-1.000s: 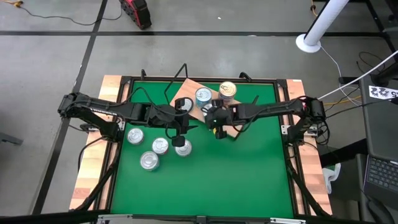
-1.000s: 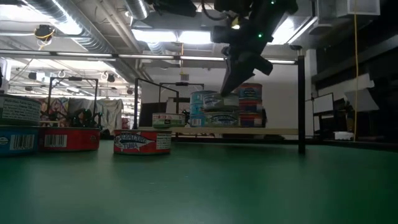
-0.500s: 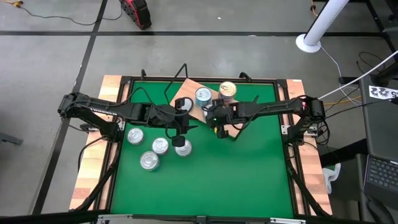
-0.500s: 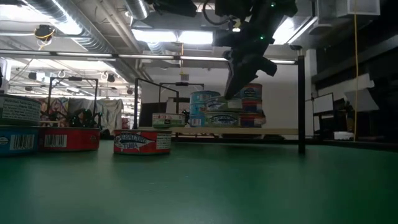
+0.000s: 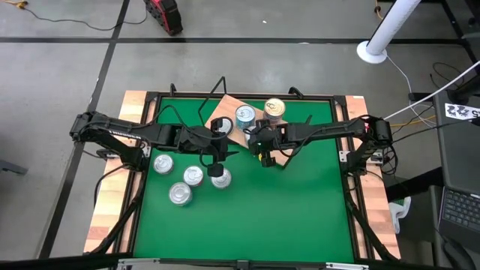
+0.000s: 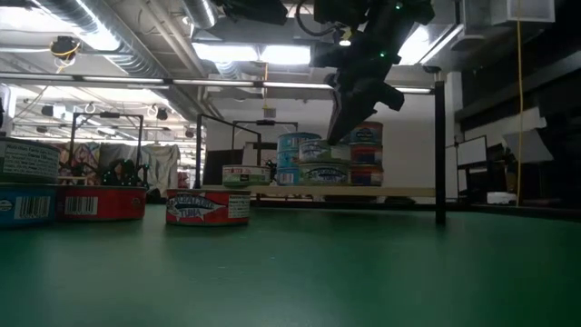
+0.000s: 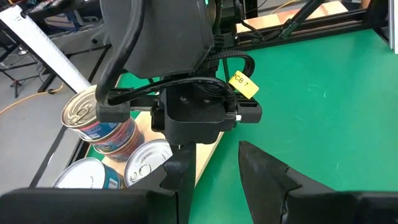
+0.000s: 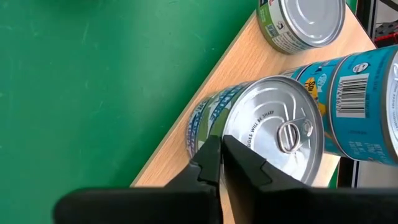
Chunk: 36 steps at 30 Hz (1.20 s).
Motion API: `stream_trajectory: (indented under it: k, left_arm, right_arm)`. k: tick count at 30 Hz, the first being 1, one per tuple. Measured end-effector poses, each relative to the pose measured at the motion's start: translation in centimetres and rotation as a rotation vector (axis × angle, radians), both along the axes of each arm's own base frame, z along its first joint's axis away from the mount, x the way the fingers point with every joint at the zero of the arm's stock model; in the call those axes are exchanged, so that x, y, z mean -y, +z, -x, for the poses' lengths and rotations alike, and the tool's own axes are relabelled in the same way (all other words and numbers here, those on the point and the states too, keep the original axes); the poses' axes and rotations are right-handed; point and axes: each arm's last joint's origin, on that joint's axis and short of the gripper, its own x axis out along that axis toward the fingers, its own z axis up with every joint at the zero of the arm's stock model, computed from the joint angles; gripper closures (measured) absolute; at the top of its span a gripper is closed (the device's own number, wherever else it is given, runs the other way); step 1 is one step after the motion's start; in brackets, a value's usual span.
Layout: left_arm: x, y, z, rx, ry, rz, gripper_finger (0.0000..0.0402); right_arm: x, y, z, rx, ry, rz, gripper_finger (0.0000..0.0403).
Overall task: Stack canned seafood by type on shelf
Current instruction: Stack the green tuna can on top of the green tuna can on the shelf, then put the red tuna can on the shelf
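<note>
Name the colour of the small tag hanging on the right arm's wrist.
Yellow with dark lettering; the tag shows best in the left wrist view, beside the right end effector.

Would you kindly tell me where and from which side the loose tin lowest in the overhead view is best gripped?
Probably best to grip the tin across its round side wall, coming straight down from above. It lies flat, lid up, and looks too low for a sideways approach. A neighbouring tin sits close beside it, so set the fingers across the free sides.

both arms over shelf (image 5: 229, 112), loose tins (image 5: 187, 180)
</note>
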Motion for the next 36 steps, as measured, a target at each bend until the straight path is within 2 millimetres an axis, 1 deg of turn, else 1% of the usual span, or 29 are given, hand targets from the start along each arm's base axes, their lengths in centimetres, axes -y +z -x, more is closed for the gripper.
stream_trajectory:
  k: [8,14,22,32,36]
  left_arm:
    - [0.0,0.0,0.0,0.004,0.012,0.024,0.0286]
    - [1.0,0.0,0.1,0.001,-0.038,0.025,0.0286]
    - [3.1,-0.4,0.5,-0.039,-0.11,0.033,0.0286]
    - [5.4,-1.0,1.5,-0.117,-0.149,0.084,0.0286]
    - [6.0,-1.1,1.7,-0.124,-0.16,0.098,0.0286]
  right_arm:
    - [0.0,0.0,0.0,0.002,0.0,0.0,0.0348]
    - [0.1,0.0,0.0,-0.001,-0.013,0.024,0.0327]
    - [0.1,0.0,0.0,-0.004,-0.02,0.039,0.0324]
    - [0.1,0.0,0.1,-0.012,-0.02,0.038,0.0324]
    - [0.1,0.6,0.0,-0.016,-0.02,0.039,0.0324]
